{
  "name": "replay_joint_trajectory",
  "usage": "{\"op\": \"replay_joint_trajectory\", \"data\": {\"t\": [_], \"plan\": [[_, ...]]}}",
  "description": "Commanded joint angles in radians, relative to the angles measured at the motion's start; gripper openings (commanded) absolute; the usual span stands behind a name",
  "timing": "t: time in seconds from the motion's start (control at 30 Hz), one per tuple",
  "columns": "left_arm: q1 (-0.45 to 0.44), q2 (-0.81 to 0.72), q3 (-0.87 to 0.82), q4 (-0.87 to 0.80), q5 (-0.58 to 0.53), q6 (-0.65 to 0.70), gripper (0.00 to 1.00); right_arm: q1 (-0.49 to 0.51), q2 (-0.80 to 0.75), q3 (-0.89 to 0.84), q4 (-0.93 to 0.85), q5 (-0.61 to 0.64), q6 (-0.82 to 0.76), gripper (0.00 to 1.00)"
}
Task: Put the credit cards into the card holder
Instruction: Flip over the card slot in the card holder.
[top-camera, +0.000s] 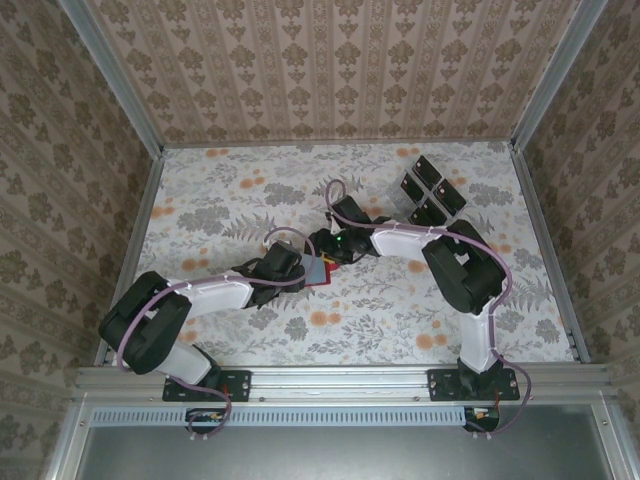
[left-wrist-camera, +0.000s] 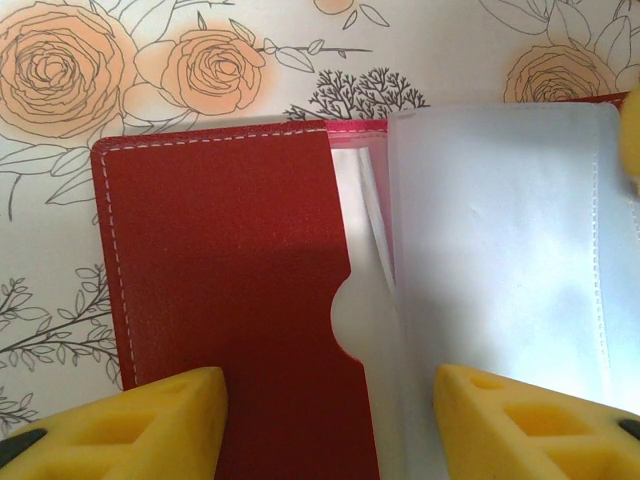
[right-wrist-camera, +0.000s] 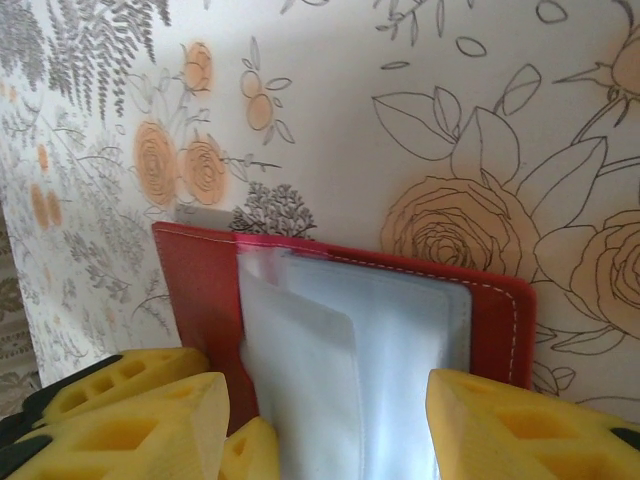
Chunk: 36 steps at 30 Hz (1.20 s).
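Counter (top-camera: 220, 200) of pale floral-print sheet in the overhead view, walled on three sides by patterned paper. Near its middle, a small flat red rectangular folding wallet (top-camera: 318, 274), lying beneath the meeting tips of the left arm (top-camera: 200, 295) and the right arm (top-camera: 450, 260); left jaws at its left side, right jaws at its right, spread of either pair not readable from up here. Toward the far right of the counter, several small thin near-black rectangular cards (top-camera: 448, 196), grouped close together, well apart from the wallet. In the left wrist view, wallet (left-wrist-camera: 220, 300) open flat on the floral surface: red grained pocket panel with white stitching and a half-round thumb notch to the left, frosted clear plastic sleeves (left-wrist-camera: 500, 260) to the right. Left jaws spread wide, yellow fingertips (left-wrist-camera: 110, 430) in the bottom corners, one over the red panel's lower edge, the other over the sleeves, pinching nothing. In the right wrist view, wallet (right-wrist-camera: 200, 290) seen from the same side, red stitched border framing the frosted sleeves (right-wrist-camera: 380, 360), one sleeve leaf lifted slightly off the rest. Right jaws spread wide too, yellow fingertips (right-wrist-camera: 530, 430) low on either side of the sleeves, gripping nothing; a third yellow pad (right-wrist-camera: 250, 450) low between them against the wallet's near edge, owner not certain.
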Motion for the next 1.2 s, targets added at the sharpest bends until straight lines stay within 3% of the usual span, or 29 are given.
{"op": "replay_joint_trajectory", "data": {"t": [0.0,0.73,0.93,1.17], "plan": [[0.000,0.019,-0.024,-0.018,0.014,-0.014,0.58,0.014,0.038,0.037,-0.001,-0.015,-0.016,0.55],[0.008,-0.019,-0.022,-0.024,0.022,-0.001,0.62,0.044,0.056,0.091,-0.011,-0.060,-0.012,0.53],[0.042,-0.235,-0.048,-0.109,-0.014,-0.011,0.70,0.073,0.020,0.102,-0.026,-0.055,-0.004,0.53],[0.162,-0.502,-0.088,-0.229,-0.026,-0.065,0.79,0.124,0.068,0.178,-0.058,-0.040,0.005,0.55]]}}
